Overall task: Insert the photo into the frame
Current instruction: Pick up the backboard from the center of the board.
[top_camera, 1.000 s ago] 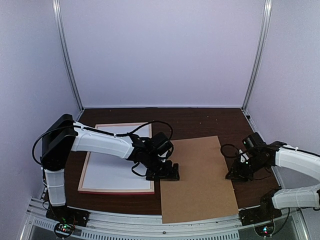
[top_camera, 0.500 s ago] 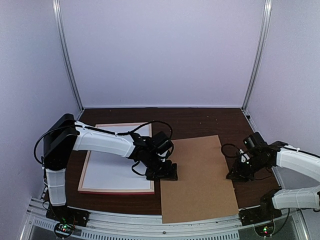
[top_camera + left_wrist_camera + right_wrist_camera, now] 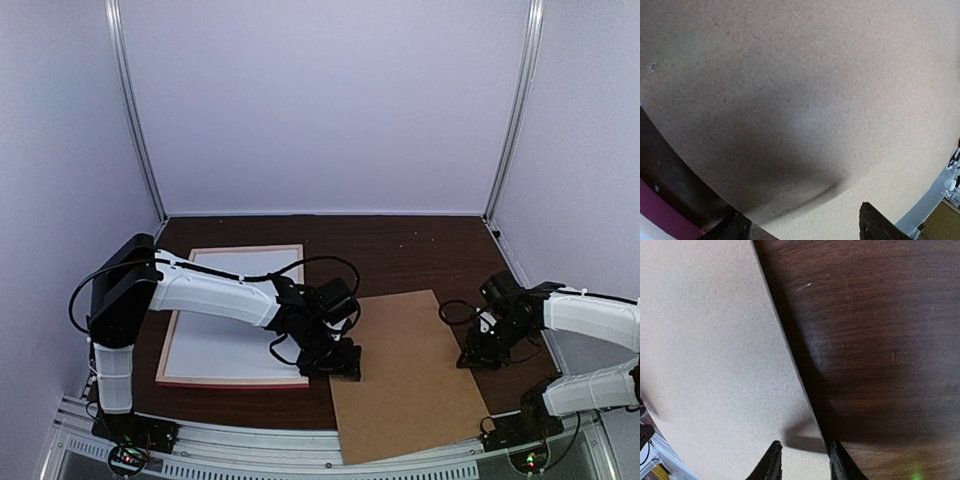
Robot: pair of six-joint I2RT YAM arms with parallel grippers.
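Observation:
The frame (image 3: 180, 378) lies flat at the left, thin pink moulding around a white sheet (image 3: 225, 335). The photo is out of view. A plain brown backing board (image 3: 410, 375) lies right of the frame, its front corner over the table's edge. My left gripper (image 3: 335, 362) is low at the board's left edge. In the left wrist view the board (image 3: 805, 90) fills the picture and the jaws (image 3: 805, 230) stand wide apart around it. My right gripper (image 3: 480, 355) is at the board's right edge (image 3: 785, 350), jaws (image 3: 805, 462) a narrow gap apart, straddling that edge.
The dark wood table (image 3: 400, 245) is walled by lilac panels on three sides, with metal posts (image 3: 135, 120) at the back corners. A metal rail (image 3: 250, 455) runs along the front edge by the arm bases.
The backing board has slid toward the front and turned slightly counterclockwise, now overhanging the front edge. Both grippers moved forward with it. The frame has not moved.

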